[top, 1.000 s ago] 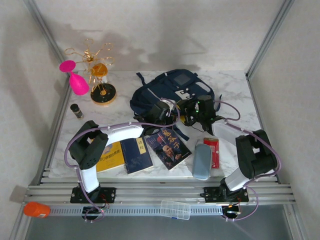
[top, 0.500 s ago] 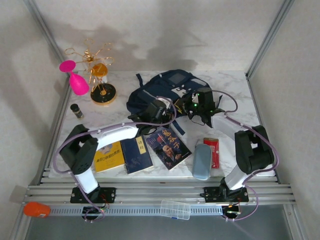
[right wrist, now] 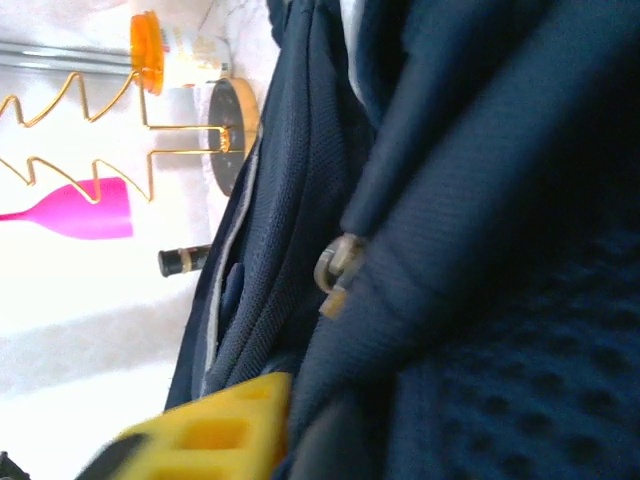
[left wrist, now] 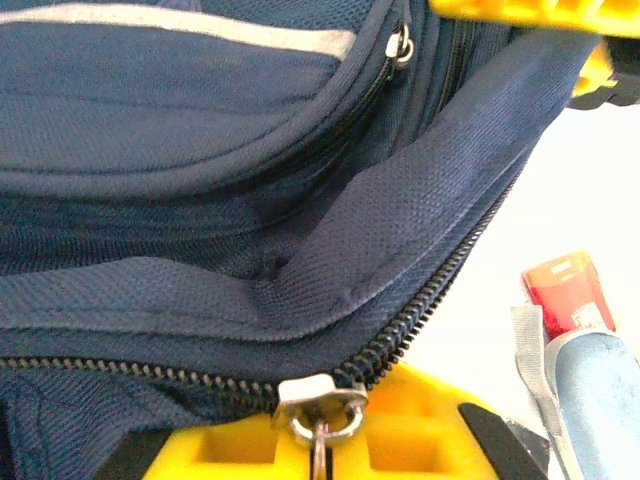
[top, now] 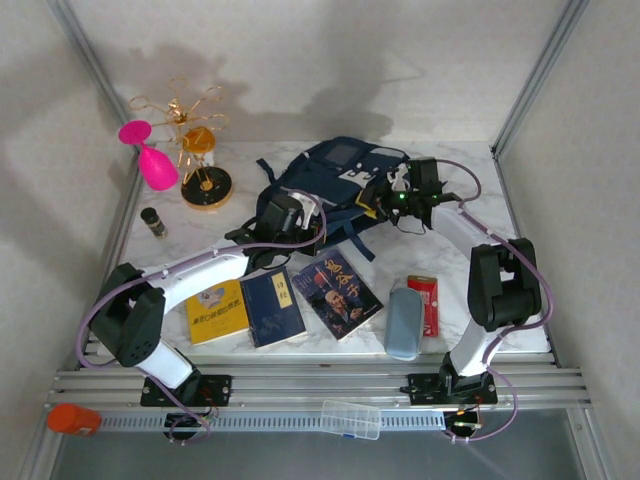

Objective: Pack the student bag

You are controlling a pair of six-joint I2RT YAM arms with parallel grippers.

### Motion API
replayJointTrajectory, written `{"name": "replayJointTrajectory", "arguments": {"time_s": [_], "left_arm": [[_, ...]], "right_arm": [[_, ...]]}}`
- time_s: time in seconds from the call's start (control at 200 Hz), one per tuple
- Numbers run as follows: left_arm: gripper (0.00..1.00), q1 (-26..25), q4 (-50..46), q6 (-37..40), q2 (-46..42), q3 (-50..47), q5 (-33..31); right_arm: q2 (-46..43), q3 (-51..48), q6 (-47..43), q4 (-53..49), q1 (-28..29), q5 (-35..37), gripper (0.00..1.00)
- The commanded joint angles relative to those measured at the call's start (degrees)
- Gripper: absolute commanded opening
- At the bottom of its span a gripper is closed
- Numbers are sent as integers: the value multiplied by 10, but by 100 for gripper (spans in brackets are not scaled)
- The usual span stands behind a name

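Two robot arms reach over a white marbled desk (top: 470, 165) to a large navy blue fabric student bag (top: 325, 185), which lies toward the back of the desk, near the middle, between a gold wire stand (top: 195, 150) on the left and the right-hand frame. The bag shows a small grey square panel (top: 346, 154) on top, a white patch (top: 364, 176) beside it and thin pale striping, and dark straps (top: 357, 247) trail off its near side toward a row of three books (top: 275, 308). In the left wrist view a long zip (left wrist: 450, 270) runs across the mesh-weave cloth, its teeth joined on one side of the slider and parted on the other; a smaller silver pull (left wrist: 400, 44) hangs from an upper pocket. The left arm stretches from its base diagonally across the desk, its white forearm low over the books, and the left pincer (left wrist: 320, 445) is clenched on the metal zip pull (left wrist: 320, 412), whose ring sits between the yellow fingers. The right arm rises steeply from its base and bends over to the bag's right flank, where the right pincer (top: 378, 200) presses into the folds; one yellow finger (right wrist: 215, 425) lies against the cloth, and whether that pincer grips anything cannot be told. A grey-blue pouch (top: 404, 320) and a red packet (top: 424, 303) lie in front.
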Motion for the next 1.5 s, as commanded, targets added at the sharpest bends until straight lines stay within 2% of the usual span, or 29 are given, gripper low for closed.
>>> {"name": "replayJointTrajectory", "arguments": {"time_s": [0.0, 0.16, 0.24, 0.3, 0.421, 0.496, 0.616, 0.706, 0.841, 0.946, 1.041, 1.191, 1.267, 1.407, 1.452, 1.492], "left_arm": [[0, 8, -18, -24, 2, 7, -13], [0, -5, -11, -60, 25, 26, -22], [0, -15, -1, -69, 32, 30, -23], [0, -19, -1, -76, 41, 37, -21], [0, -32, -5, -82, 59, 55, -17], [0, -39, -2, -84, 63, 60, -18], [0, -42, 5, -93, 69, 63, -15], [0, -45, 10, -95, 68, 65, -10], [0, -45, 7, -101, 66, 70, -18], [0, -46, 15, -102, 59, 63, -6], [0, -46, 2, -99, 51, 62, -10], [0, -45, -39, -96, 23, 51, -19], [0, -43, -66, -90, 0, 30, -33], [0, -12, -90, -70, -55, -36, -45], [0, 8, -88, -67, -71, -57, -34], [0, 28, -77, -62, -85, -75, 2]], "right_arm": [[-18, 19, -25, 6, -34, 77, 44], [-90, -54, 43, -13, -8, 133, 80], [-117, -109, 103, 26, 4, 126, 89], [-131, -145, 161, 63, 11, 111, 93], [-152, -179, 253, 114, 69, 153, 98], [-143, -182, 299, 137, 105, 181, 99], [-112, -195, 363, 196, 131, 210, 98], [-72, -175, 362, 216, 136, 234, 90], [-29, -140, 324, 205, 134, 263, 69], [-2, -122, 306, 243, 140, 251, 45], [22, -70, 248, 200, 151, 239, 23], [20, -27, 125, 123, 139, 228, 2], [-3, -33, 71, 100, 114, 214, 0], [-34, -45, -30, 61, 37, 133, 0], [-41, -40, -67, 34, 14, 134, 0], [-47, -39, -91, 26, -4, 131, 0]]}}
